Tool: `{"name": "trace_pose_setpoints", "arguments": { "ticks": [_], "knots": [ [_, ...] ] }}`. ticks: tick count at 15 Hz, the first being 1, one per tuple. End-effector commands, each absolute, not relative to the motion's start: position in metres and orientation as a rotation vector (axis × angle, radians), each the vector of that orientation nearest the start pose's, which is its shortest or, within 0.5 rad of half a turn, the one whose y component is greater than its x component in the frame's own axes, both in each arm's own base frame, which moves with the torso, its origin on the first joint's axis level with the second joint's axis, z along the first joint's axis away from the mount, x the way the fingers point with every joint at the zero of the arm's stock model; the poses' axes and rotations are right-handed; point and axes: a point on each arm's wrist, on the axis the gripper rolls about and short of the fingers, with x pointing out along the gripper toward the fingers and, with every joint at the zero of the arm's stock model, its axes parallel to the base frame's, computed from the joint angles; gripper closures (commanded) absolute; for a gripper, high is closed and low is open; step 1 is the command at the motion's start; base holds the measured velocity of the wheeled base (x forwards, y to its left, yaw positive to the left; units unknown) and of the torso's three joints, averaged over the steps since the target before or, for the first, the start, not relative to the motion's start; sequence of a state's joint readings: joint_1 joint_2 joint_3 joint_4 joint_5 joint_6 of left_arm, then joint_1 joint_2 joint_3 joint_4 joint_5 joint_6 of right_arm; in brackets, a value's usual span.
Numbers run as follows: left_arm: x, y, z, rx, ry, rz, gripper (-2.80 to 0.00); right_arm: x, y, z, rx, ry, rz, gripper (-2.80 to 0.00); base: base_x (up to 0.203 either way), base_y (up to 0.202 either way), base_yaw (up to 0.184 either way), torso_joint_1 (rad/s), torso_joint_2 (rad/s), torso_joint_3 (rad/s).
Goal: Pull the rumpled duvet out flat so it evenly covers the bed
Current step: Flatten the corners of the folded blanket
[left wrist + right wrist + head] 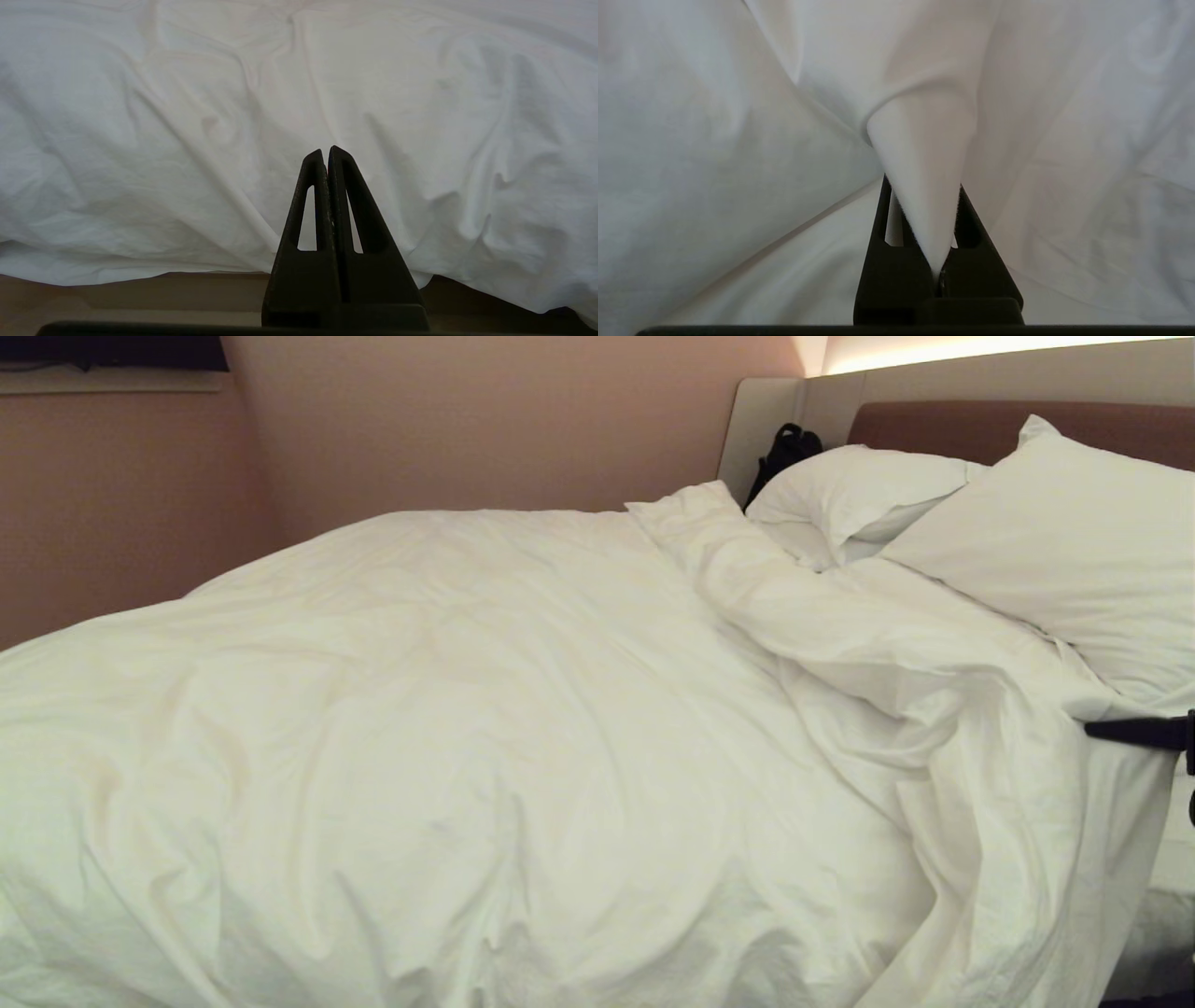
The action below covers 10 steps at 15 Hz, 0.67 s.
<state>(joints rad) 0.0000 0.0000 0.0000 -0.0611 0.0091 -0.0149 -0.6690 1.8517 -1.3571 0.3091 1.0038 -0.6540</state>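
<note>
The puffy white duvet [485, 709] lies creased over most of the bed [934, 425], with a thick fold bunched up toward the pillows. At the head view's right edge my right gripper [1094, 729] is shut on the duvet's near-right edge. In the right wrist view a cone of duvet cloth [920, 154] is pinched between the jaws of the right gripper [923, 186]. My left gripper [325, 151] is shut on nothing. It points at the duvet [187, 116] where it hangs over the bed's side, above the brown base [117, 298].
Two plump white pillows [859, 495] [1074, 541] lean on the headboard at the back right. A black bag [784, 453] sits behind the far pillow. A pink wall [140, 523] runs along the bed's far side. A strip of white sheet [1172, 868] shows at the right.
</note>
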Motion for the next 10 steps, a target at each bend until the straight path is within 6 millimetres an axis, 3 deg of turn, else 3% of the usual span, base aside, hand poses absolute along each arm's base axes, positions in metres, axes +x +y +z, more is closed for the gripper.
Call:
{"name": "trace_pose_setpoints", "arguments": {
  "ticks": [1, 10],
  "knots": [
    [-0.023, 0.0, 0.082, -0.016, -0.062, 0.009, 0.0, 0.272, -0.202, 0.215, 0.021, 0.395, 0.426, 0.0, 0.0, 0.0, 0.0, 0.0, 0.0, 0.0],
    [-0.023, 0.0, 0.082, -0.016, -0.061, 0.009, 0.0, 0.261, -0.236, 0.232, 0.071, 0.37, 0.313, 0.0, 0.0, 0.0, 0.0, 0.0, 0.0, 0.0]
  ]
}}
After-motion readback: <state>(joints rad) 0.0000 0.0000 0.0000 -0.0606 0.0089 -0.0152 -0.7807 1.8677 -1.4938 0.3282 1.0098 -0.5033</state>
